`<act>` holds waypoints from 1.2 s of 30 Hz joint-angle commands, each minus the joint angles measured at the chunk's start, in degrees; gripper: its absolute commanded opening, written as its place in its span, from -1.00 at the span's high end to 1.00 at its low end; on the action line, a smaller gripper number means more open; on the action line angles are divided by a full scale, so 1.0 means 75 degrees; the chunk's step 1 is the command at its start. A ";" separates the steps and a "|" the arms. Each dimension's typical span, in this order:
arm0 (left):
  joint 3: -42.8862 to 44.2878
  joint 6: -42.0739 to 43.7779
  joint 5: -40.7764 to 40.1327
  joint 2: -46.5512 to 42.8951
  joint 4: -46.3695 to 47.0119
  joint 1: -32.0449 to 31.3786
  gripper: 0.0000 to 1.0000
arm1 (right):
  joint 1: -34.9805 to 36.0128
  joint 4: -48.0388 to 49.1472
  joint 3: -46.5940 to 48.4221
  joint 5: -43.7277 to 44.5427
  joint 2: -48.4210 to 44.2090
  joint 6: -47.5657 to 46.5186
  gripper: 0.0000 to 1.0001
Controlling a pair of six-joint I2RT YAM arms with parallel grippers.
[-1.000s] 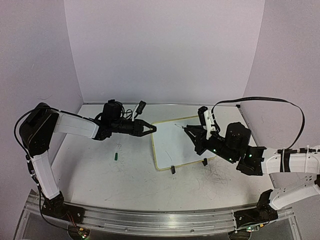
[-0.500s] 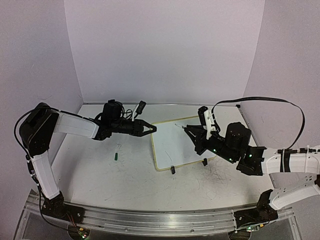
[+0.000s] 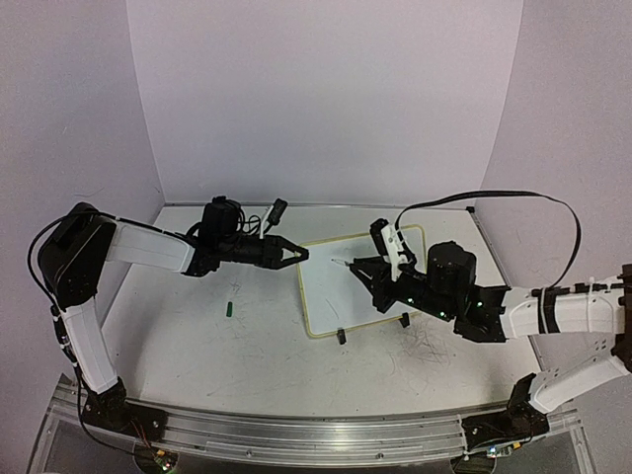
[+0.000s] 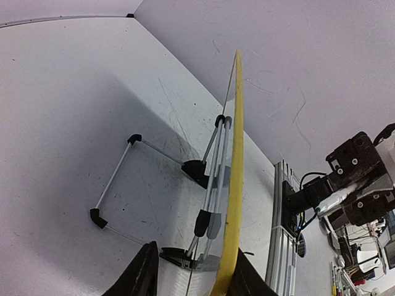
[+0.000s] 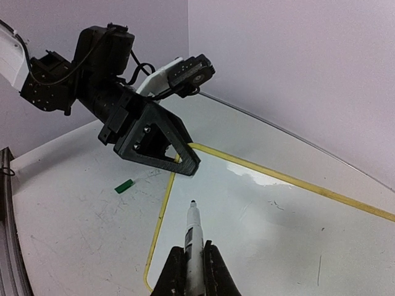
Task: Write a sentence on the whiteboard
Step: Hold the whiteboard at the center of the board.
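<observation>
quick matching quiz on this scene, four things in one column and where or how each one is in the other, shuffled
Things:
1 whiteboard
2 marker
3 small green piece
4 left gripper

States:
a lying loose on the table, left of the board
b held in the right gripper, tip pointing over the board
c partly open at the board's left edge
d white, with a thin yellow frame

Pairs: 1-d, 2-b, 3-a, 4-c
</observation>
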 commanded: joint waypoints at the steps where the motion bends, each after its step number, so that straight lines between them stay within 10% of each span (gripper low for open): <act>1: 0.0169 0.0145 0.0102 -0.0352 0.0087 0.0079 0.35 | 0.0040 -0.0016 0.0461 -0.0342 0.0212 0.0056 1.00; 15: 0.0144 0.0371 0.0121 -0.0320 0.0075 0.0075 0.84 | 0.0062 -0.0536 0.1409 -0.0205 0.0565 -0.0025 1.00; 36: 0.0153 0.0451 0.0178 -0.0249 0.0073 0.0000 0.94 | 0.0135 0.0369 0.0286 0.0327 0.0158 0.0094 1.00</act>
